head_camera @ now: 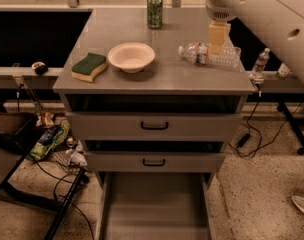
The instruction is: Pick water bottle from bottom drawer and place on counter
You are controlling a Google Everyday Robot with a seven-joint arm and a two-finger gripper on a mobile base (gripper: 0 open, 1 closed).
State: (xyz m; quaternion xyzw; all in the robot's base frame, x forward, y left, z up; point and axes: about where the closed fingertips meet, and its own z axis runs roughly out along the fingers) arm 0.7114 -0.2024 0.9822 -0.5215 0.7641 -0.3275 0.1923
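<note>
the water bottle [194,53] lies on its side on the counter [182,76], near the right edge, its long axis running left to right with the cap end toward the bowl [131,56]. the gripper [217,46] hangs at a slant over the bottle's middle, so the bottle sits directly under the tool, not off to one side; i cannot tell how far open it is or whether it has hold of anything. the bottom drawer [152,209] stands pulled out with a bare floor, so the placing looks nearly done.
</note>
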